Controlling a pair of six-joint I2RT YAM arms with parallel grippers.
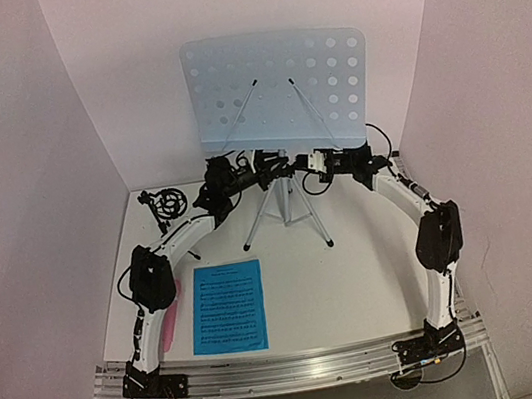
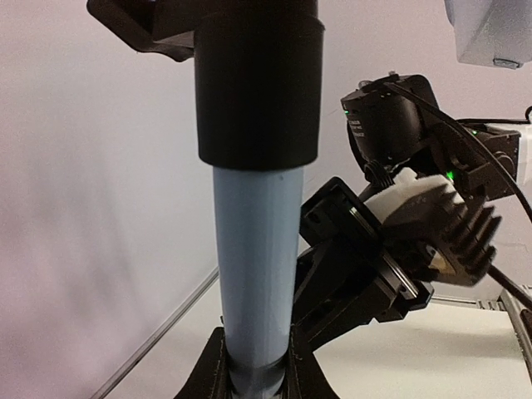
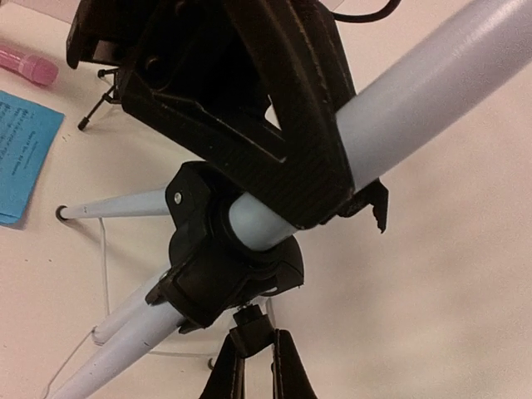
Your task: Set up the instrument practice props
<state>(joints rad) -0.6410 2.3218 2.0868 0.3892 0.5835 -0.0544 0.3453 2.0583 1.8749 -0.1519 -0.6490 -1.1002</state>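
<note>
The pale-blue perforated music stand (image 1: pixel 278 81) stands upright on its silver tripod (image 1: pixel 289 214) at the back of the table. My left gripper (image 2: pixel 256 372) is shut on the stand's pale-blue pole (image 2: pixel 253 249), just below a black collar (image 2: pixel 258 83). My right gripper (image 3: pixel 256 370) reaches in from the other side and is shut on a small black knob (image 3: pixel 252 326) under the tripod hub (image 3: pixel 224 266). A bright-blue sheet-music page (image 1: pixel 227 308) lies flat near the front. The pink microphone (image 1: pixel 171 326) lies beside the left arm. The black mic stand (image 1: pixel 165 203) sits at the back left.
White walls enclose the table on three sides, close behind the music stand. The tripod legs (image 3: pixel 108 208) spread over the tabletop between the two arms. A metal rail (image 1: pixel 293 367) runs along the near edge, with both arm bases on it.
</note>
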